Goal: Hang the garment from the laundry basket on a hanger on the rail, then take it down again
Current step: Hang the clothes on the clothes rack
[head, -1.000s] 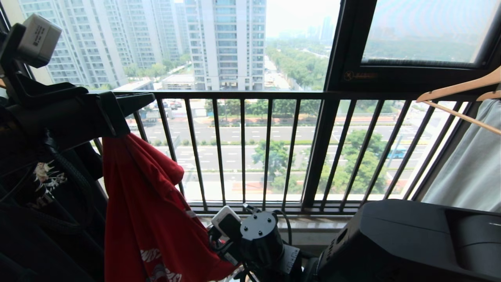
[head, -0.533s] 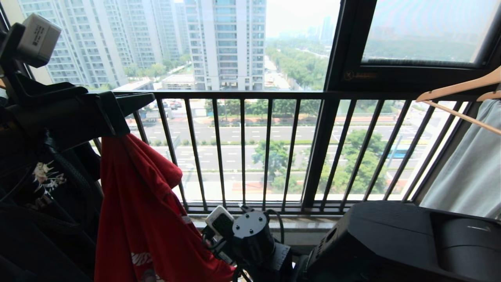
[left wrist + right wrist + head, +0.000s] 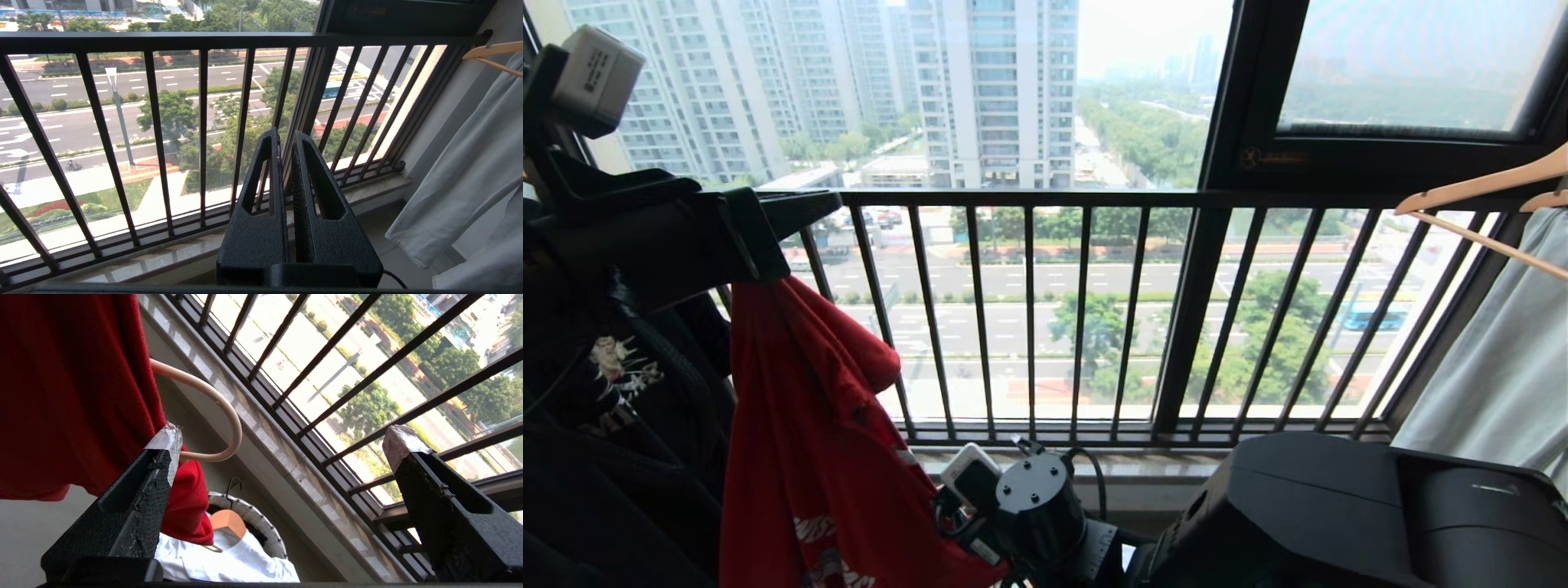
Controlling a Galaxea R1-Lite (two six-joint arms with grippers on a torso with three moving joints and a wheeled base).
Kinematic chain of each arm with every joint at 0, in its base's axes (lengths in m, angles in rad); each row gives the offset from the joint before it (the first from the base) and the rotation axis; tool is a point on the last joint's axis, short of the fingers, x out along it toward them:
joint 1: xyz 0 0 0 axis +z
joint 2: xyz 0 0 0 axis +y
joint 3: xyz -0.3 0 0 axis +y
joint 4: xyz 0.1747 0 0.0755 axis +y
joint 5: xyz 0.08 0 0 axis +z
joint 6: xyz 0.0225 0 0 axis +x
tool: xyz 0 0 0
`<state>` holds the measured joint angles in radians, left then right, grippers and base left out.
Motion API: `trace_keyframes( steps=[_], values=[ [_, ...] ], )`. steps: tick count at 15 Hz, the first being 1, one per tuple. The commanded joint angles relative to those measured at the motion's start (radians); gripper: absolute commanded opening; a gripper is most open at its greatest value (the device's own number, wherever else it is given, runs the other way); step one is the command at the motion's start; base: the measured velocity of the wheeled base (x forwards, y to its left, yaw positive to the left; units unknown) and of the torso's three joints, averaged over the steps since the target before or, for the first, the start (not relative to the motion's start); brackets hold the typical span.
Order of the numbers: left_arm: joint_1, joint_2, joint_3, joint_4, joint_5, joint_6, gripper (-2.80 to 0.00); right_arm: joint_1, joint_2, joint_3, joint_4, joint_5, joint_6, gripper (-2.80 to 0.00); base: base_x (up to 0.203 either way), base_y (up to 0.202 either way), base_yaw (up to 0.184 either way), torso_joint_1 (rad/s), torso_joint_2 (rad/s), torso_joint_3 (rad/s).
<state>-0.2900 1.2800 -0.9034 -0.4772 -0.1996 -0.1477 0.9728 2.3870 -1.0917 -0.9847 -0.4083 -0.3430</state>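
The red garment (image 3: 809, 425) hangs down from under my left gripper (image 3: 833, 208), high on the left. In the left wrist view that gripper (image 3: 286, 136) is shut and points at the window railing; no cloth shows from above. Low in the middle, my right gripper (image 3: 286, 437) is open and empty beside the garment (image 3: 73, 388). The pale rounded shoulder of the hanger (image 3: 220, 404) sticks out of the cloth, its end by one fingertip (image 3: 169, 441). The laundry basket (image 3: 265, 526) stands on the floor below. The rail is out of view.
The black window railing (image 3: 1029, 198) runs across just ahead. A black printed T-shirt (image 3: 613, 384) hangs at far left. Wooden hangers (image 3: 1478, 192) and a pale grey-green cloth (image 3: 1494, 367) hang on the right. The basket holds white cloth (image 3: 229, 563) and an orange piece (image 3: 229, 522).
My right arm has sunk and shifted left, closer to the garment. The garment's lower part has swung slightly left. The left arm has kept still.
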Motion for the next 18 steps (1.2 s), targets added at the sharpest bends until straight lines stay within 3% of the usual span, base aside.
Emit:
trace_keyframes(
  steps=[1,12,18],
  values=[
    [-0.001,-0.004,0.001,-0.003,-0.001,-0.001,-2.80,0.000,0.003,-0.027,-0.003,-0.003,-0.002,-2.80,0.000,0.000,0.000,0.000,0.00,0.000],
    [-0.001,-0.011,0.004,-0.001,-0.006,-0.002,-2.80,0.007,-0.043,-0.046,0.030,-0.020,-0.001,-2.80,0.000,0.000,0.000,0.000,0.00,0.000],
    [-0.005,-0.014,0.038,0.005,-0.060,0.007,-2.80,0.000,-0.138,-0.010,0.031,-0.042,-0.002,-2.80,0.000,0.000,0.000,0.000,0.00,0.000]
  ],
)
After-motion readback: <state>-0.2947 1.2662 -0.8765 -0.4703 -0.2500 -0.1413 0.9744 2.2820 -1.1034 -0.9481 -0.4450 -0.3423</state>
